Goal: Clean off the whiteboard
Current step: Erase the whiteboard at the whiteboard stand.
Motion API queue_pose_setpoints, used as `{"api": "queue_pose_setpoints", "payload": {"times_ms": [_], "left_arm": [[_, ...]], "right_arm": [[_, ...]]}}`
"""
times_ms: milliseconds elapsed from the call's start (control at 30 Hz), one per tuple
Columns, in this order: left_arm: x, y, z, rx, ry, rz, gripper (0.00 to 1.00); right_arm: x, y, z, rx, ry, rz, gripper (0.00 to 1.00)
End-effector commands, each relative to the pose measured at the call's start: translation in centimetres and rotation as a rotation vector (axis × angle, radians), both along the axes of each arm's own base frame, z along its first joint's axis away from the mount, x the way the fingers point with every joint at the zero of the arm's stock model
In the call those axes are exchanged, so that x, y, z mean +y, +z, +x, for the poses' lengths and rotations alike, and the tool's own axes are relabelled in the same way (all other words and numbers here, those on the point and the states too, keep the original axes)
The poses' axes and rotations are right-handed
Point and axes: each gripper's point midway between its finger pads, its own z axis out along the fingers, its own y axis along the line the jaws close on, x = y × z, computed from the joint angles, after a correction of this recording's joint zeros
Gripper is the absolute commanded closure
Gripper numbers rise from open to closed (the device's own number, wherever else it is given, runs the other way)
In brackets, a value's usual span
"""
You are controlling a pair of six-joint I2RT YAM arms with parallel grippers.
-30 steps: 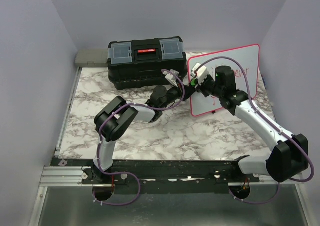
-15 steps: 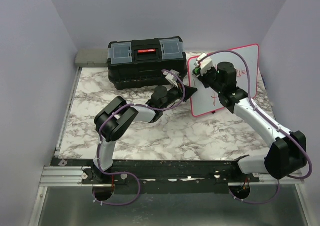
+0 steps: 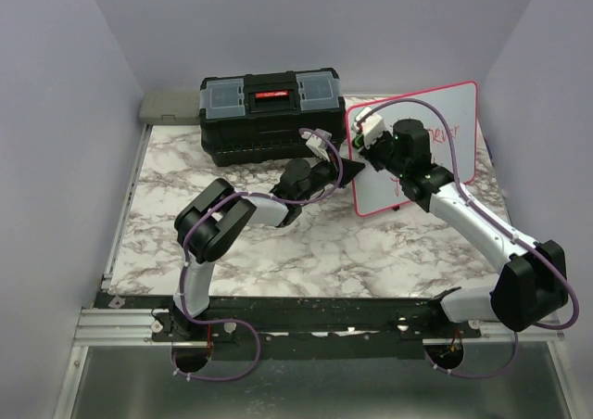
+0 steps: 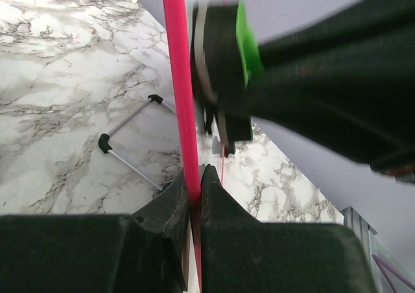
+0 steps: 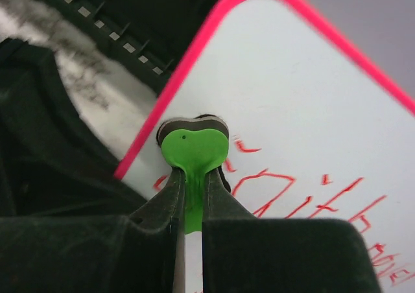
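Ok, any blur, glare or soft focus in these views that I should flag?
Top view: even light, sharp, no glare on the whiteboard. Left wrist: the green eraser and the arm behind it are smeared, while the marble is crisp. Right wrist: eraser and red writing are sharp; everything past the board's edge is soft.

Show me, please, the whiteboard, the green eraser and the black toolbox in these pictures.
whiteboard [image 5: 305, 79], right wrist view, bare white face.
green eraser [image 5: 194, 152], right wrist view, its green back.
black toolbox [image 3: 252, 133], top external view, front wall.
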Motion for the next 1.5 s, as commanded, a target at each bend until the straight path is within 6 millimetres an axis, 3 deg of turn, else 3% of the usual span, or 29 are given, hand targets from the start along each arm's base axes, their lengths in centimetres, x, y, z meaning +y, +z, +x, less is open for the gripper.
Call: {"api": "queue_pose_setpoints", "payload": {"times_ms": [0, 133, 300, 467, 567, 800, 1067, 1200, 1300, 1467], "left_arm": [[0.0, -1.5, -0.3, -0.058, -0.013, 0.111, 1.00], [-0.1, -1.5, -0.3, -0.059, -0.013, 0.106, 1.00], [-0.3, -1.3, -0.3, -0.064, -0.014, 0.109, 1.00], [-0.3, -0.9, -0.2, -0.072, -0.012, 0.106, 1.00], [-0.3, -0.9, -0.3, -0.073, -0.012, 0.105, 1.00], [-0.1, -1.0, -0.4, -0.071, -0.009, 0.103, 1.00], [0.0, -0.9, -0.4, -0.075, -0.008, 0.101, 1.00], [-0.1, -1.0, -0.4, -0.072, -0.012, 0.100, 1.00], [-0.2, -1.0, -0.3, -0.069, -0.012, 0.098, 1.00], [-0.3, -1.0, -0.4, -0.069, -0.018, 0.097, 1.00]], "right_arm": [[-1.6, 6.0, 2.8, -0.192, -0.184, 0.134, 0.99], [-0.3, 4.3, 2.7, -0.109, -0.116, 0.099, 0.99], [2.3, -2.1, -1.5, 0.148, 0.194, -0.065, 0.99], [1.8, -5.5, -4.3, 0.264, 0.287, -0.146, 0.99], [0.0, -5.6, -3.3, 0.223, 0.159, -0.162, 0.99], [-3.2, -3.4, -1.4, 0.079, -0.013, -0.196, 0.99], [-5.1, -5.3, -2.0, 0.101, -0.032, -0.312, 0.99], [-4.7, -5.9, -2.7, 0.119, 0.004, -0.306, 0.99], [-3.4, -6.3, -3.3, 0.144, 0.073, -0.268, 0.99], [-1.2, -4.6, -2.6, 0.126, 0.096, -0.137, 0.99]]}}
